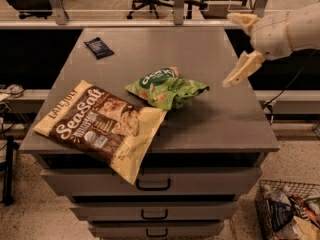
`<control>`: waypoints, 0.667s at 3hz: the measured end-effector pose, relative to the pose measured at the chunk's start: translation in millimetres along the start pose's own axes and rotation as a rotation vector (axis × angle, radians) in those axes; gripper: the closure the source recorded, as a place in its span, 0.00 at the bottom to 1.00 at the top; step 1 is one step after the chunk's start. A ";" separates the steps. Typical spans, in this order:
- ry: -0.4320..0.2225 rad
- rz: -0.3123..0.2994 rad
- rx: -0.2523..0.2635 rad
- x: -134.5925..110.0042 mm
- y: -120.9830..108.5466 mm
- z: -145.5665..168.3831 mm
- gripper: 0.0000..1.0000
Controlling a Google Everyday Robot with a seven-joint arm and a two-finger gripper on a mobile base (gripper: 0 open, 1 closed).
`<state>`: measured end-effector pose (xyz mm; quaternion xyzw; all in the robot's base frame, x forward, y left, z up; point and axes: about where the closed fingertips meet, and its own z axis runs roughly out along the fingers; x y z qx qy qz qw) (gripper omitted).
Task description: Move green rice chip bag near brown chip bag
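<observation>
The green rice chip bag (166, 87) lies crumpled on the grey cabinet top (225, 119), its left end touching the top right corner of the brown chip bag (102, 124). The brown chip bag lies flat at the front left, one corner hanging over the front edge. My gripper (239, 48) is open and empty, raised above the cabinet's right side, to the right of the green bag and apart from it. Its two cream fingers are spread wide.
A small dark blue packet (98, 47) lies at the back left of the cabinet top. Drawers with handles (153, 185) are below. A wire basket with packets (290, 211) stands on the floor at the right. Office chairs stand behind.
</observation>
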<state>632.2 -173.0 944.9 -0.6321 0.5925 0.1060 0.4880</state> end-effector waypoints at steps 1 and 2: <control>0.012 -0.001 0.155 -5.9 -41.1 -39.3 0.00; 0.010 -0.004 0.176 -7.6 -47.2 -41.7 0.00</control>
